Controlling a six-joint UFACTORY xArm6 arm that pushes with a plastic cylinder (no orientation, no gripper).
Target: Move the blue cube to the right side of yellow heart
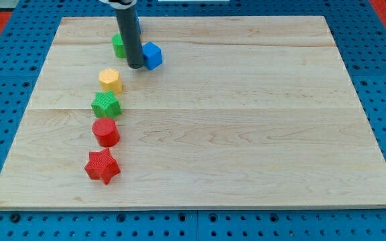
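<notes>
Wooden board [246, 134] on a blue pegboard, with blocks strung down its left half. My tip [135, 66] touches the blue cube [152, 55] from the cube's 9 o'clock, likely placed to shove it toward 3 o'clock. There is no claw, only a rod. At the tip's 7 o'clock sits a yellow block [110, 79], many-sided rather than heart-shaped. Below it: green star [106, 105], red cylinder [105, 132], red star [102, 166]. The rod partly hides a green block [118, 45] and something blue [138, 27].

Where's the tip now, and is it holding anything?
My tip: no claw, holds nothing; sits at the blue cube's left edge, right of the green block.
</notes>
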